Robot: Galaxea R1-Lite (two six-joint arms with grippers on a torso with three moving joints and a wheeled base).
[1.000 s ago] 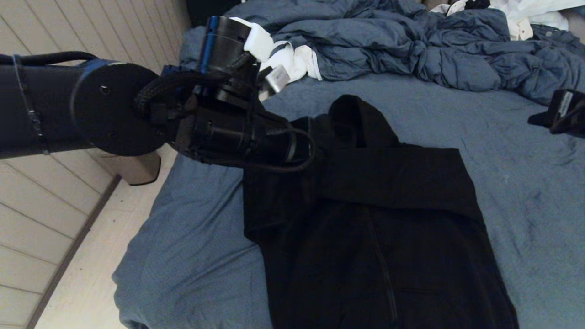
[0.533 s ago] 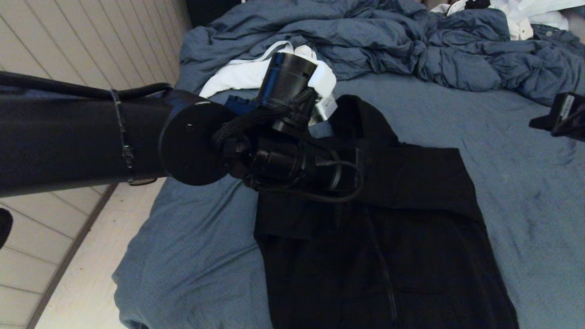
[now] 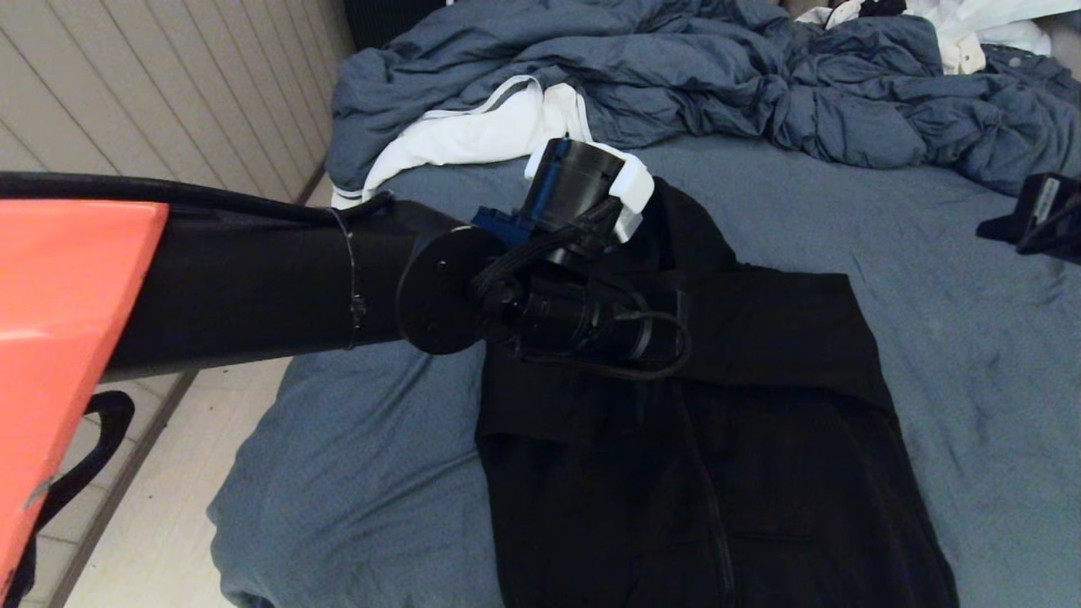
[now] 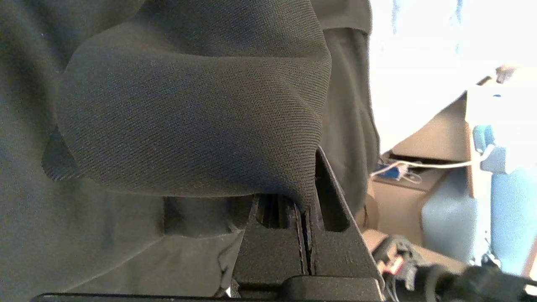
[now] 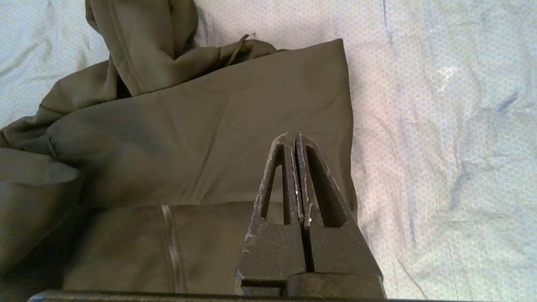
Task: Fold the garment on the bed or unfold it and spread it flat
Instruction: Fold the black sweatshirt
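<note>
The hoodie [image 3: 718,439] lies on the bed [image 3: 971,355], one sleeve already folded across its chest. My left gripper [image 4: 308,209] is clamped on a fold of the other sleeve, held over the chest; it's not yet laid down, and the body fold remains. My right gripper [image 5: 295,176] hangs closed, empty. Since a second ago, I've carried the sleeve inward from the hoodie's left edge

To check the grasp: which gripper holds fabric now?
The left gripper: its shut fingers pinch the black hoodie. The right gripper is shut on nothing.
</note>
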